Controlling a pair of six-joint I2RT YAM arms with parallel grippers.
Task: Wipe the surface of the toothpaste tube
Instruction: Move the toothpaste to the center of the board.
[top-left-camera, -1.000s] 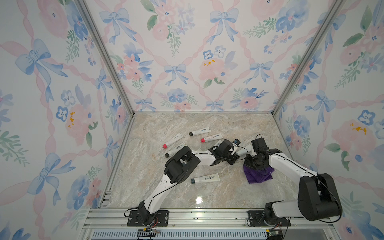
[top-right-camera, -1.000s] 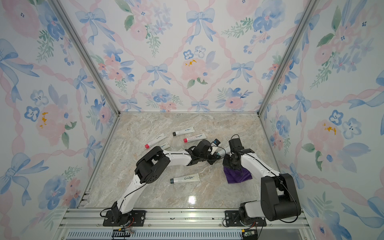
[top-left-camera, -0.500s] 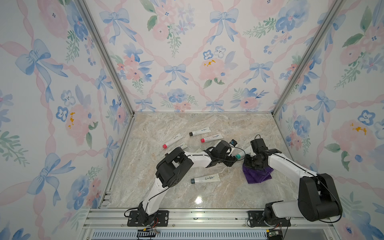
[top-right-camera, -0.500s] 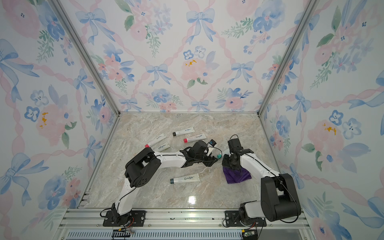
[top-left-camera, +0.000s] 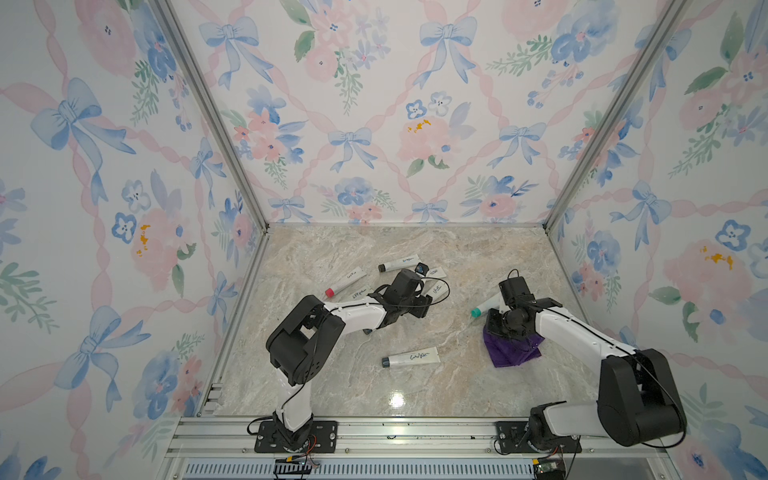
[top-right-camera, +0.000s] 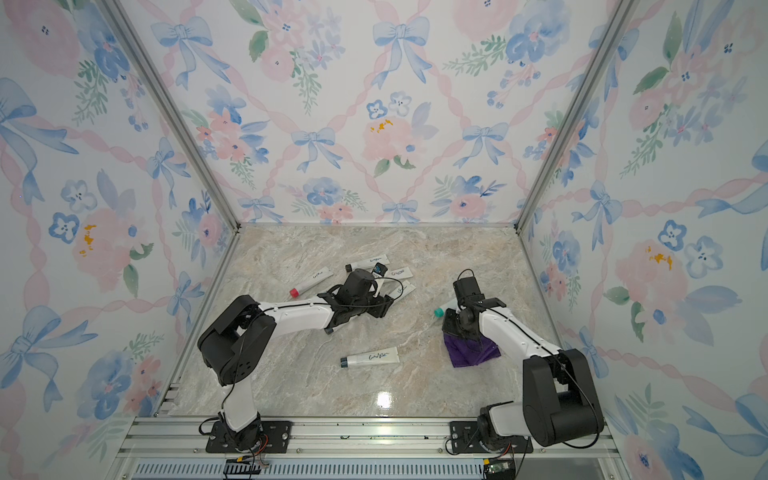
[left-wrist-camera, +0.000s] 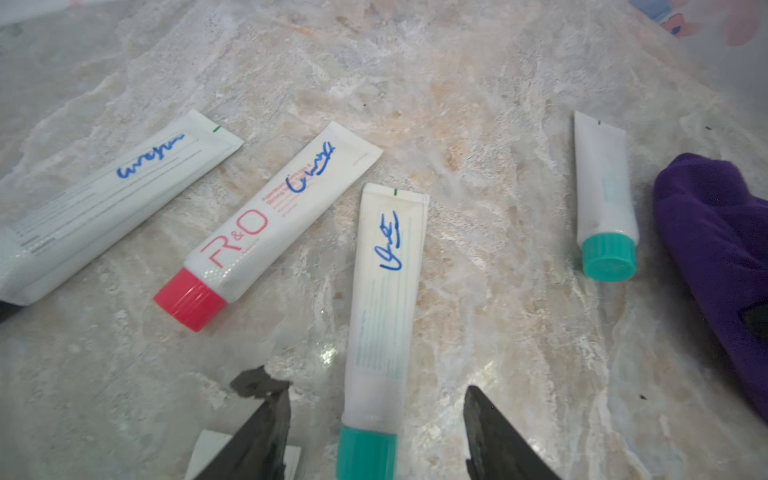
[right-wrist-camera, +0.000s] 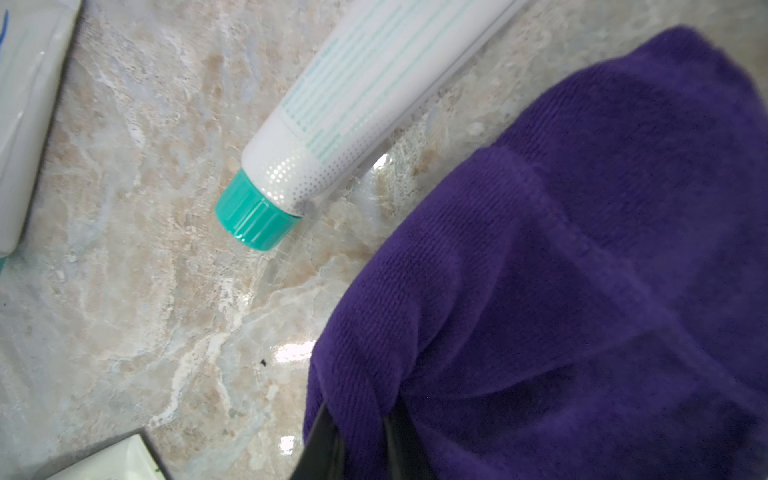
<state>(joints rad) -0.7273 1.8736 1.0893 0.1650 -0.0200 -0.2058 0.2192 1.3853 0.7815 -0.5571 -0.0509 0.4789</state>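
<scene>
Purple cloth (right-wrist-camera: 582, 249) is gripped in the right pincer (right-wrist-camera: 361, 434), whose jaws are closed tight on a fold of it. The toothpaste tube (right-wrist-camera: 374, 83), white with a teal cap, is laid flat on the marble counter (top-left-camera: 374, 399) just beside that cloth, with a thin strip of stone left between them; its capped end is the end nearer the pincer. The left pincer (left-wrist-camera: 365, 386) is held partly wide, with a second teal-capped tube (left-wrist-camera: 384, 291) lying between its jaws, untouched by them so far as can be told; the toothpaste tube is set apart from it, off to one side. Fine teal lines of print on the toothpaste tube, too small to be read, are made out best in the right wrist view. Only in the left wrist view can "R&O" be read, in red on a red-capped tube (left-wrist-camera: 270, 220); blue pen scribbles, not legible, are borne by that tube, by the second teal-capped tube and by a plain white tube (left-wrist-camera: 104, 199). In both top views a further scribbled tube (top-left-camera: 410, 357) (top-right-camera: 370, 357) is seen lying alone, well apart from the rest.
</scene>
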